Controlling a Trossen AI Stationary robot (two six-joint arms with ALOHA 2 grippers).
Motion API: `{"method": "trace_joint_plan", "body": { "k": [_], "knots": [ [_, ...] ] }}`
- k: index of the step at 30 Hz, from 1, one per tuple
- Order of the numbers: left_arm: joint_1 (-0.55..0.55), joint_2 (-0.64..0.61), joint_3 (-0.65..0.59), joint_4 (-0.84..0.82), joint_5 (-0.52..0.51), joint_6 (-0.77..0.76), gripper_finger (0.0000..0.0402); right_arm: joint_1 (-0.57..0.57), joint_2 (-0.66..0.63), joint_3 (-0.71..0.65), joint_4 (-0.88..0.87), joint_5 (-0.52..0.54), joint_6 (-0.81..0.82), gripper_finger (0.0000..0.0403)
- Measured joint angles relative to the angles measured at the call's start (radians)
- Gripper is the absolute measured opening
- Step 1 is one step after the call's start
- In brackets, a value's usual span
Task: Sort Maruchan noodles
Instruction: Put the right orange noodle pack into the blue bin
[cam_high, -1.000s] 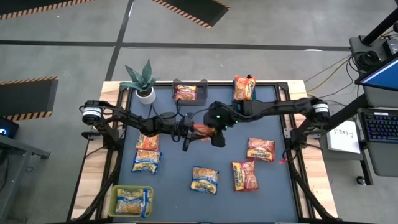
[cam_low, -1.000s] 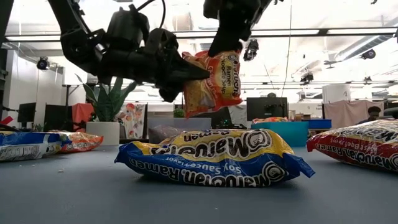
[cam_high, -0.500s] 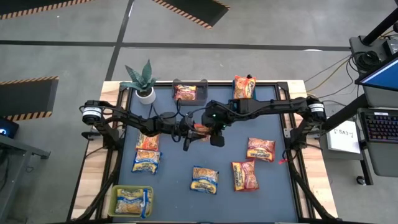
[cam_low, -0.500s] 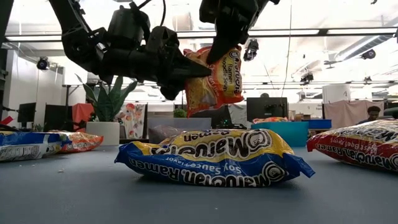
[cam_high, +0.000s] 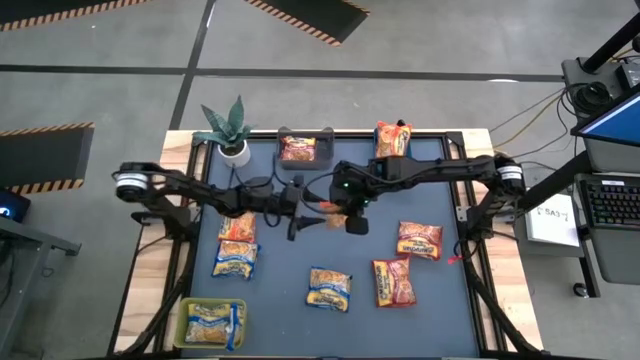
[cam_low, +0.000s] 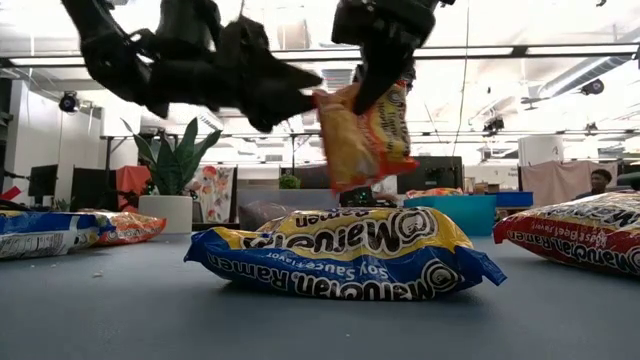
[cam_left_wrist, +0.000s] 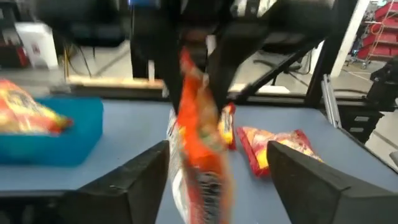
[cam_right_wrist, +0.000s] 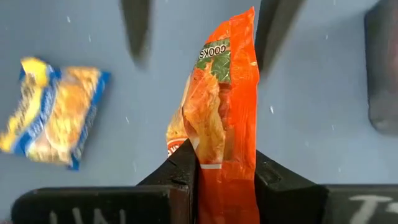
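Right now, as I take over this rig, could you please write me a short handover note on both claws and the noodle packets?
Right claw: shut on the orange plastic ramen packet, held above the table's middle.
Left claw: open, beside that packet and no longer gripping it; this looks like a handover.
Done: yellow-and-blue packets lie in the green bin, and one reddish packet in the dark bin.
Left: the loose packets on the blue table mat, including a yellow-blue one and two red ones, plus the held packet.
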Motion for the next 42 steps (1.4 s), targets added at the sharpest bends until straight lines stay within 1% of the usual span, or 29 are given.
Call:
{"method": "trace_joint_plan", "body": {
  "k": [3,5,11,16,22,28,32,36,42],
  "knots": [
    [0.006,-0.098,-0.044,-0.003,-0.020,0.019,0.0276,-0.030,-0.016,-0.003,-0.067,0.048,-0.038,0.0062],
    [0.006,-0.167,-0.073,0.000,-0.035,0.020,0.0283,-0.062,-0.036,-0.009,-0.107,0.072,-0.062,0.0063],
    [0.006,-0.345,-0.157,-0.004,-0.053,0.005,0.0282,-0.207,-0.132,-0.029,-0.127,0.079,-0.139,0.0063],
    [0.005,-0.417,-0.199,-0.003,-0.060,-0.010,0.0279,-0.363,-0.211,-0.064,-0.128,0.081,-0.224,0.0063],
    [0.005,-0.425,-0.214,-0.005,-0.060,-0.011,0.0279,-0.540,-0.277,-0.159,-0.088,0.078,-0.288,0.0063],
    [0.005,-0.395,-0.213,0.010,-0.061,-0.011,0.0278,-0.674,-0.315,-0.311,0.017,0.014,-0.312,0.0063],
    [0.005,-0.382,-0.213,0.021,-0.061,-0.011,0.0278,-0.725,-0.323,-0.409,0.115,0.014,-0.332,0.0063],
    [0.005,-0.379,-0.213,0.028,-0.066,-0.011,0.0278,-0.747,-0.315,-0.477,0.185,0.017,-0.359,0.0063],
    [0.005,-0.379,-0.213,0.029,-0.087,-0.011,0.0278,-0.751,-0.288,-0.493,0.200,0.042,-0.394,0.0063]
  ]
}}
